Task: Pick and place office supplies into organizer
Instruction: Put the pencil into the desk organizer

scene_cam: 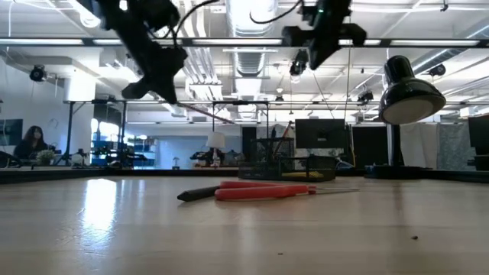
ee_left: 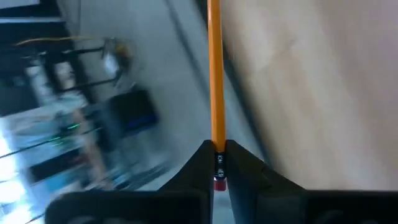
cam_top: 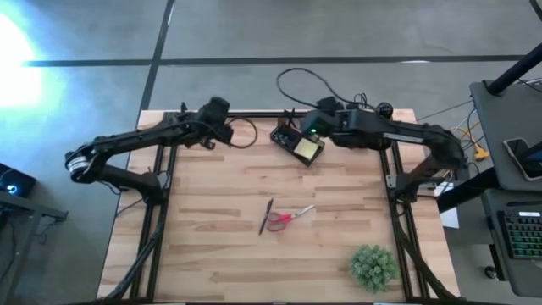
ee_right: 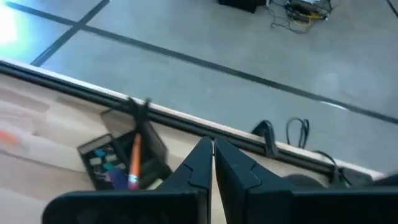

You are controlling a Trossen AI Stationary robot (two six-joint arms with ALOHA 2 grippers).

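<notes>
left claw (ee_left: 217, 163): clamped on orange pencil (ee_left: 216, 74), raised left of organizer (cam_top: 295, 141) for carry | right claw (ee_right: 212, 155): together, empty, above organizer

You see red-handled scissors (scene_cam: 267, 191) beside a black pen (scene_cam: 200, 194) on the table (scene_cam: 244, 237), organizer (scene_cam: 286, 162) behind.
</notes>
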